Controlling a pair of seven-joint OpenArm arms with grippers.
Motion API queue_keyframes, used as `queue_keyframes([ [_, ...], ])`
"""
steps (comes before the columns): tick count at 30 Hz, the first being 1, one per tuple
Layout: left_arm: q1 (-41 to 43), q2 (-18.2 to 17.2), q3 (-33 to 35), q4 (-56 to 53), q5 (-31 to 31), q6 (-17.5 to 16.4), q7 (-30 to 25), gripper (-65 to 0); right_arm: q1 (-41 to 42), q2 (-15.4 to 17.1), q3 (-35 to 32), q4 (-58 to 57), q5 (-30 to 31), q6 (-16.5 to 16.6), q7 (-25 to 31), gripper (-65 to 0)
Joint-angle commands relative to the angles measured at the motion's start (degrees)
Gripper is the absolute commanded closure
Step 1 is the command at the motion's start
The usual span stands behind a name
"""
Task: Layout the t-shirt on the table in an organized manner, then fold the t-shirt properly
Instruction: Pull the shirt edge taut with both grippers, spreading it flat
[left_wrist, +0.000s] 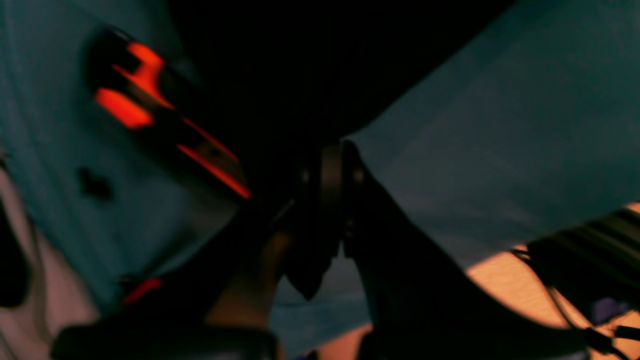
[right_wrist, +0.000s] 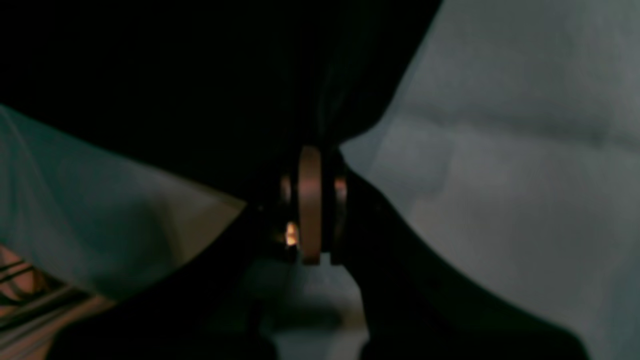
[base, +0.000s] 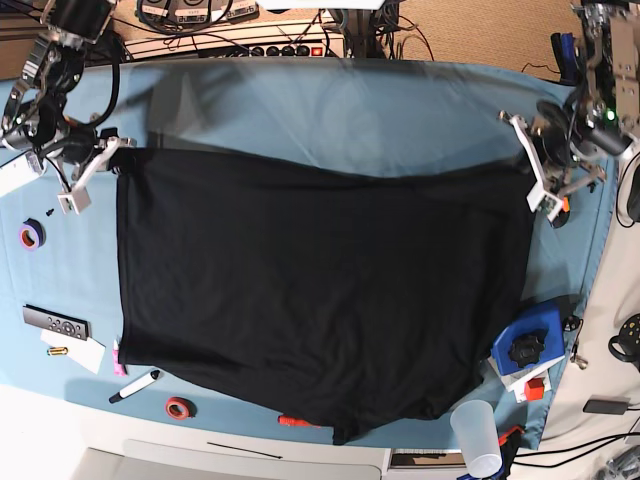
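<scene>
The black t-shirt (base: 320, 290) is spread wide over the table (base: 350, 100), which is draped in light blue cloth. Its far edge is stretched taut between my two grippers. In the base view my right gripper (base: 113, 152) pinches the shirt's far left corner, and my left gripper (base: 534, 168) pinches the far right corner. In the left wrist view the left gripper (left_wrist: 332, 185) is shut on black fabric (left_wrist: 280, 75). The right wrist view shows the right gripper (right_wrist: 315, 200) shut on dark cloth (right_wrist: 200, 75) as well. The shirt's near hem reaches the table's front edge.
On the left lie a purple tape roll (base: 31, 235), a remote (base: 56, 322), a marker (base: 135, 387) and a red tape ring (base: 180, 407). A blue box (base: 525, 340) and a plastic cup (base: 477, 435) stand at the near right, close to the shirt.
</scene>
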Motion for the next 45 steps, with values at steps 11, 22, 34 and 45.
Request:
queue_keyframes([
  [11,12.3,6.3,-11.6,8.9,-0.4,0.0,-0.4,0.0,-6.6,1.4,12.1,2.0,1.6,4.7,0.2,0.0],
  [22,18.1,7.5,-12.2,13.0,2.8,1.8,-0.2,0.0,-8.9,1.3,12.4,2.0,2.2,5.2,0.2,0.0],
  [34,21.8,7.7,-12.2,15.7,1.6,1.5,-1.3,0.0,-8.9,1.3,12.4,2.0,2.2,5.2,0.2,0.0],
  [45,14.2,7.7,-12.0,15.2,2.6,1.5,-7.1,0.0,-8.9,1.3,12.3,1.9,2.2,5.3,0.4,0.0],
])
